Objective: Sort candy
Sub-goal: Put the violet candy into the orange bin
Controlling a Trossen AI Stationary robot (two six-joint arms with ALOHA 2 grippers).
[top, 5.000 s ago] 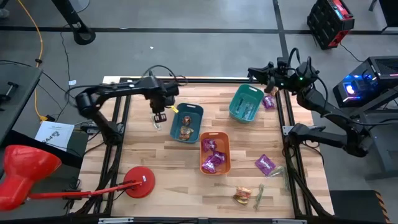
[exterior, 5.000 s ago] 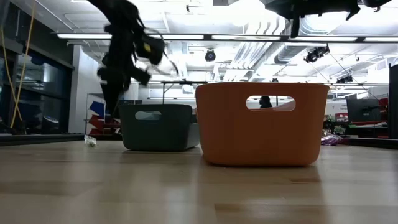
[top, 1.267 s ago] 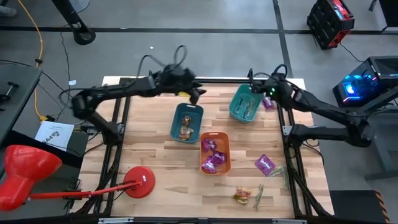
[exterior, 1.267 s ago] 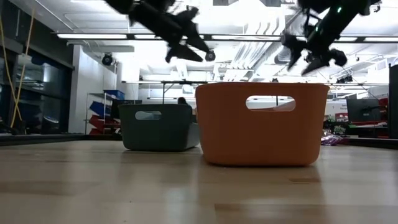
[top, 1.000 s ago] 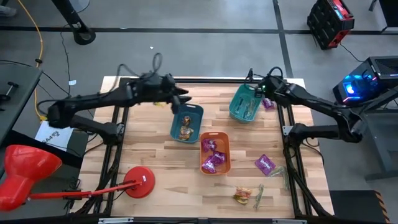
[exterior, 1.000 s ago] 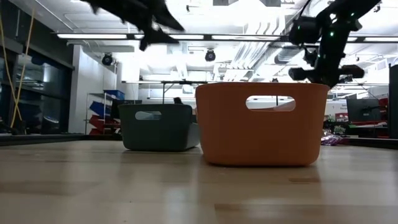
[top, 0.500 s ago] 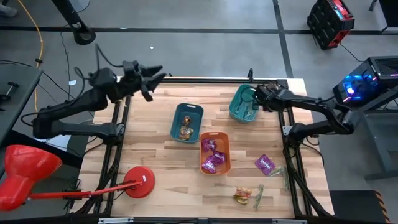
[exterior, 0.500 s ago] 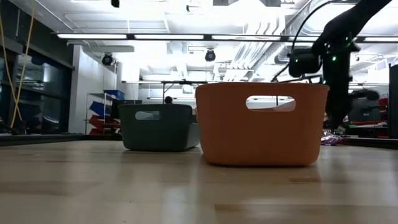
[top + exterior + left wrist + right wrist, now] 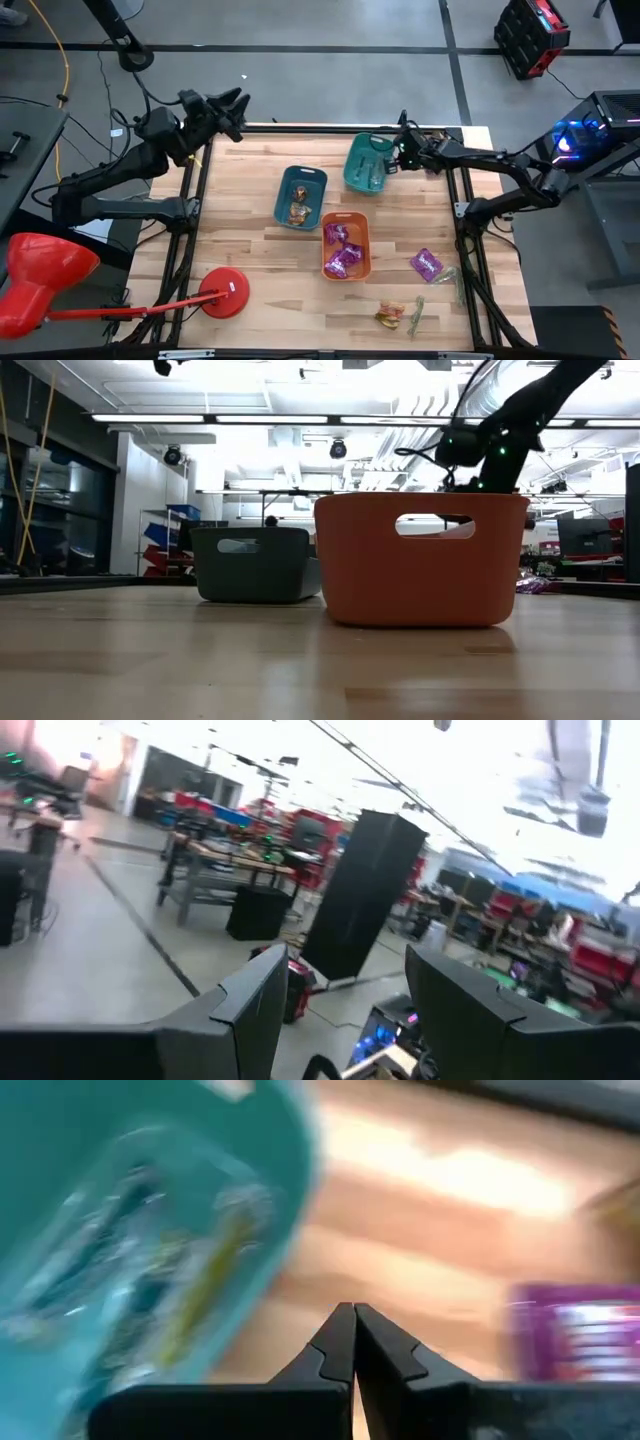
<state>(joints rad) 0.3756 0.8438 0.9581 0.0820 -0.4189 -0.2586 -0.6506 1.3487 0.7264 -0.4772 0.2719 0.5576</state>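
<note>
1. The right gripper (image 9: 399, 153) is sitting low at the table's (image 9: 250, 230) far edge near the far right corner, its fingers (image 9: 352, 1342) pressed together with nothing between them, right beside the light teal bin (image 9: 367, 163).
2. The left gripper (image 9: 235, 105) is hanging above the far left corner of the table, pointing out over the edge with its fingers spread apart and nothing in them.
3. Pale green stick candy (image 9: 375, 170) is lying inside the light teal bin.
4. Orange-gold wrapped candy (image 9: 298, 211) is lying in the dark teal bin (image 9: 300, 196) at the table's middle.
5. Purple packets (image 9: 343, 257) are lying in the orange bin (image 9: 345, 245) just nearer the front edge.
6. A loose purple packet (image 9: 426, 264) is lying near the right edge, and one more (image 9: 580, 1332) is showing blurred in the right wrist view.
7. An orange-gold candy (image 9: 389, 316) and a green stick (image 9: 418, 313) are lying at the near edge.
</note>
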